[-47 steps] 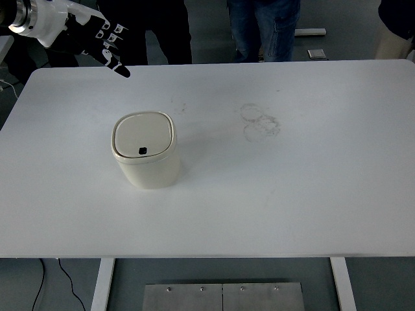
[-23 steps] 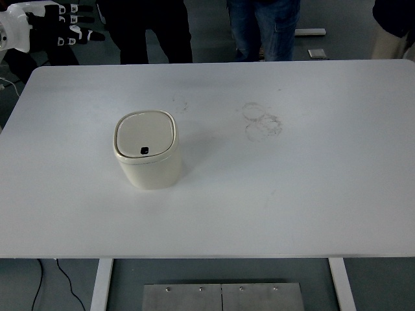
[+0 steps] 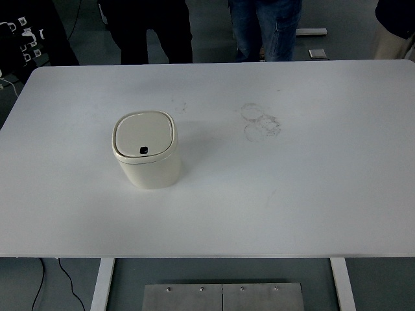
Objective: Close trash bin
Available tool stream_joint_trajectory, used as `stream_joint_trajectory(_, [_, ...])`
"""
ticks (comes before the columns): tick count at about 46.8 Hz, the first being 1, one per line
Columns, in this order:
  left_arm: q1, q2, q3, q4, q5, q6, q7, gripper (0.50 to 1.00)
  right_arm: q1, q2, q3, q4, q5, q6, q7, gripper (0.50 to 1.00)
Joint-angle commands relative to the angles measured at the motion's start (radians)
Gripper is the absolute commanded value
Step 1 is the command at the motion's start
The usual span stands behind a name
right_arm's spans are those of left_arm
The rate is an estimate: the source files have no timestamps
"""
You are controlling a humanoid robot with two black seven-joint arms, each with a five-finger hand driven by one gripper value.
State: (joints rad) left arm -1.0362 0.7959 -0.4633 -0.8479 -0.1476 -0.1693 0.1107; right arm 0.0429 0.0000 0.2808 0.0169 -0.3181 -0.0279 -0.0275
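Trash bin: a cream trash bin (image 3: 146,157) is seen upright on the white bench (image 3: 292,194), left of centre and well back from the near edge.
Lid: the lid (image 3: 144,135) is seen lying flat and flush on the rim, with a small dark mark (image 3: 143,151) near its front edge; the bin is judged to be closed already.
Left hand: only a sliver of the left hand (image 3: 19,40) is shown, at the top-left corner beyond the bench's far left corner; black segments with white marks are visible.
Fingers: whether the fingers are released, clenched or grasping anything cannot be told; too little of them is in view.
Right hand: not seen in the head view.
Bin relative to fingers: the bin is placed well apart from the hand, towards the near side and to the right of it, with bare bench between; nothing is touched.
Risk, latch: if the lid is only resting and not clicked home, it could be sprung open again; this cannot be checked from above.
Risk, contact: were the hand brought back low across the bench, the light bin could be nudged or tipped.
Surroundings: faint ring stains (image 3: 260,121) are marked on the bench right of centre; legs of persons (image 3: 266,29) are seen standing beyond the far edge.
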Motion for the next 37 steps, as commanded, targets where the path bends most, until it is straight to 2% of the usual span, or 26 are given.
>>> stream_joint_trajectory(1, [0.044, -0.004, -0.041, 0.027, -0.003, -0.002, -0.008, 1.0, 0.0, 0.0, 0.0, 0.0, -0.001, 0.0, 0.0, 0.991])
stream_joint_trajectory(10, [0.102, -0.047, -0.051, 0.102, -0.015, -0.01, -0.135, 1.0, 0.0, 0.0, 0.0, 0.0, -0.001, -0.001, 0.0, 0.991])
stream_joint_trajectory(15, [0.14, -0.076, -0.064, 0.13, -0.033, -0.012, -0.175, 1.0, 0.0, 0.0, 0.0, 0.0, 0.001, 0.0, 0.0, 0.989])
stream_joint_trajectory(22, [0.24, -0.125, -0.213, 0.135, -0.038, -0.021, -0.183, 1.0, 0.0, 0.0, 0.0, 0.0, -0.001, 0.0, 0.0, 0.989])
stream_joint_trajectory(27, [0.314, -0.175, -0.34, 0.136, -0.035, -0.055, -0.184, 1.0, 0.0, 0.0, 0.0, 0.0, -0.001, 0.0, 0.0, 0.989])
stream_joint_trajectory(37, [0.367, -0.231, -0.386, 0.138, 0.011, -0.111, -0.207, 1.0, 0.0, 0.0, 0.0, 0.0, -0.001, 0.0, 0.0, 0.989])
